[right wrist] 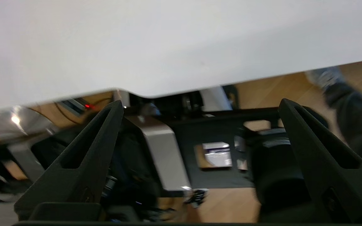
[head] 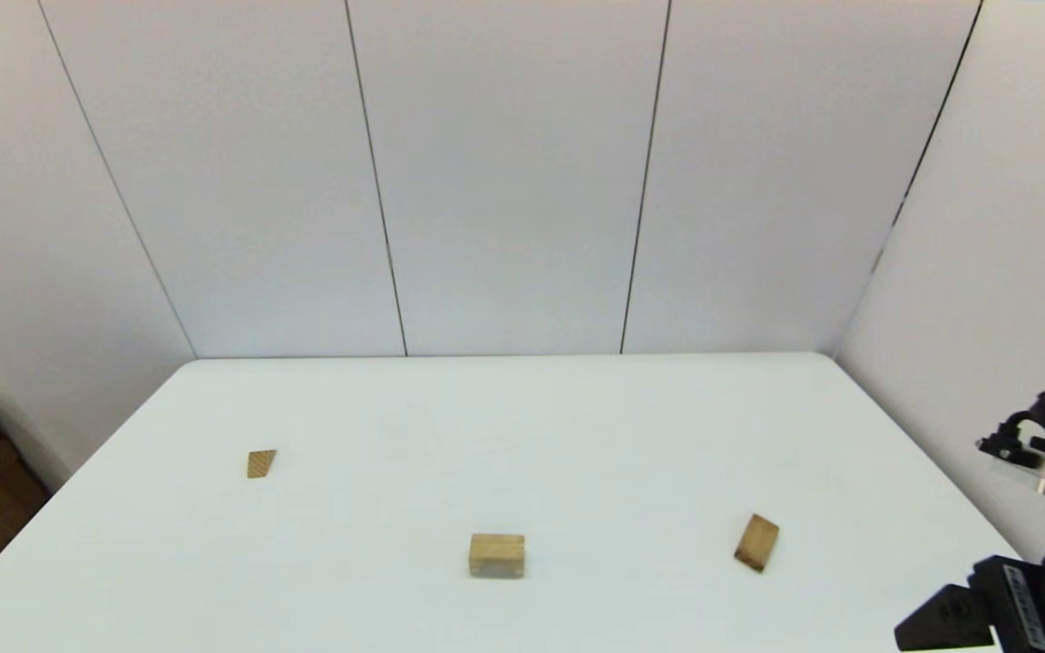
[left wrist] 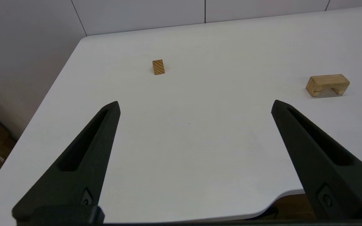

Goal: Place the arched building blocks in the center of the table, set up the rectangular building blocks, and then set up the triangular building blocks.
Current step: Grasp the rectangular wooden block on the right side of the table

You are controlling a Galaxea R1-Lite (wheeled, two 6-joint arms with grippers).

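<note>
Nearest the head camera sat the arched block (head: 496, 555), pale wood, on the surface (head: 522, 426) at the near middle, feet down as the left wrist view showed. The slab (head: 756, 542) lay well apart to its right, lying flat at an angle. The small wedge (head: 260, 463) lay far off to the left, striped grain visible.

Left end effector (left wrist: 194, 106) hovered over the near left part of the surface, fingers (left wrist: 86, 147) spread wide, holding nothing. Right end effector (right wrist: 200, 105) hung off the surface's near edge at the right, pointed down toward the robot base, fingers wide apart, empty too. Right arm only partly in the head view.

Handling guess: all three blocks looked rigid, light, dry wood, not fragile, probably a bit slick on smooth faces. Arched block likely best pinched across its two long flat sides, above the notch. Slab probably wants a grip across its thin edges. Wedge is tricky: take the parallel triangular ends, not the slopes.

No containers on the surface.
</note>
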